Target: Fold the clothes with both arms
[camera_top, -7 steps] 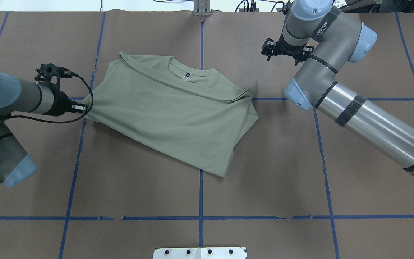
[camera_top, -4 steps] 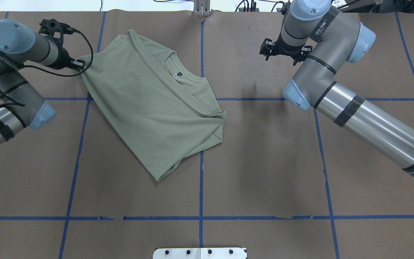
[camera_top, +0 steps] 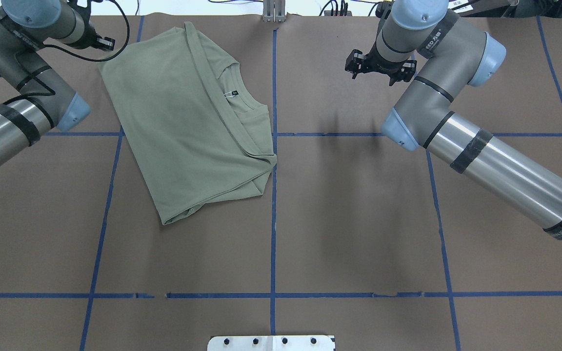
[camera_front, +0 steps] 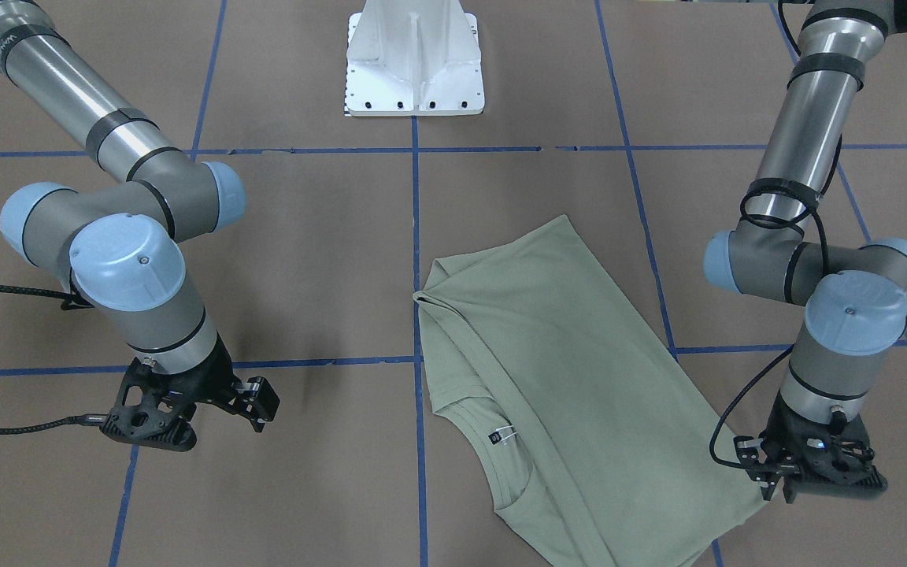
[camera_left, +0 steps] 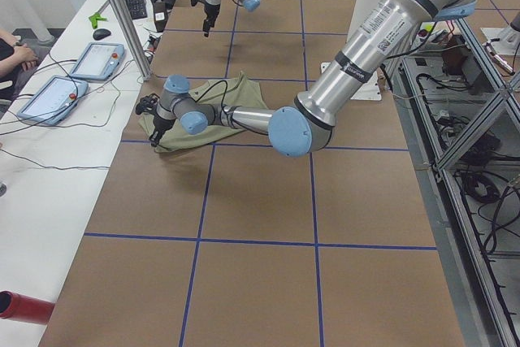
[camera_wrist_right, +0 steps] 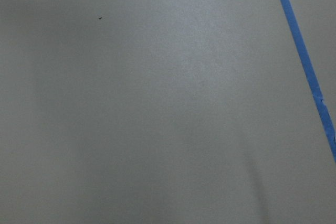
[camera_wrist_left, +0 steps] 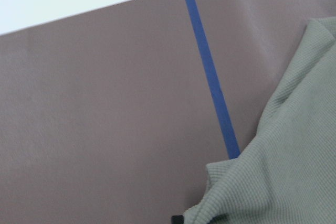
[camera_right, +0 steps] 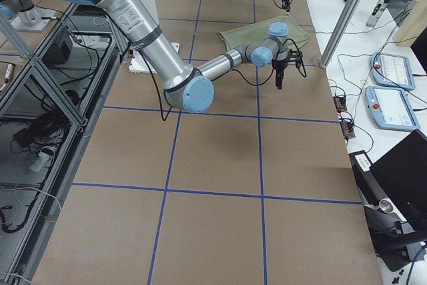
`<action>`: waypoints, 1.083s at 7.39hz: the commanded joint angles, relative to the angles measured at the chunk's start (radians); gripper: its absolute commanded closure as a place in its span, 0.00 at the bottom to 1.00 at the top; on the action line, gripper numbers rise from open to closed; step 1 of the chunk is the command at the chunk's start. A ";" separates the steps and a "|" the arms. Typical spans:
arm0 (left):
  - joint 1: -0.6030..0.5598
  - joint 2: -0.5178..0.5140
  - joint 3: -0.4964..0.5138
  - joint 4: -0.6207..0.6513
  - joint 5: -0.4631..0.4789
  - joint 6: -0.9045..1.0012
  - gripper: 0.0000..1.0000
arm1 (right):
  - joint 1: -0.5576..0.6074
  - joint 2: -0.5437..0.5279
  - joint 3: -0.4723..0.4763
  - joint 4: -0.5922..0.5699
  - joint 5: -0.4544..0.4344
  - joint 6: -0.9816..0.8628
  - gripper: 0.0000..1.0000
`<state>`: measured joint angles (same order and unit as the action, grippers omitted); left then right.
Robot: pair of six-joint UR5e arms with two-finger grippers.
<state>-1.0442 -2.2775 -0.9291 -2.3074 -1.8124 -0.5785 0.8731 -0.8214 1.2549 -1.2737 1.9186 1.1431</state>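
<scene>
The sage-green shirt lies folded and slanted on the far left half of the table, with its collar and black neck tag showing. It also shows in the front view. My left gripper is at the shirt's far left corner and is just starting to open. The front view shows it low at the fabric edge, and the left wrist view shows the corner. My right gripper hangs over bare table to the right of the shirt, apart from it. Its fingers are wide open.
The white base pedestal stands at the robot's side of the table. Blue tape lines cross the brown table cover. The far table edge and a metal post lie just beyond the shirt. Control tablets lie on the side bench.
My left gripper has moved toward the far left corner, dragging the shirt with it and turning it clockwise. The right gripper has shifted slightly left.
</scene>
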 commanded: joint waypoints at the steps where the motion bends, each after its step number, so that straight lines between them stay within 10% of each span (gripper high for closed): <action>1: -0.060 0.024 -0.028 -0.032 -0.219 0.017 0.00 | -0.035 0.083 -0.032 0.002 -0.007 0.021 0.00; 8: -0.060 0.072 -0.089 -0.038 -0.231 0.008 0.00 | -0.270 0.311 -0.324 0.162 -0.295 0.159 0.10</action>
<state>-1.1044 -2.2093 -1.0174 -2.3460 -2.0430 -0.5715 0.6312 -0.5228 0.9490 -1.1185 1.6579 1.3013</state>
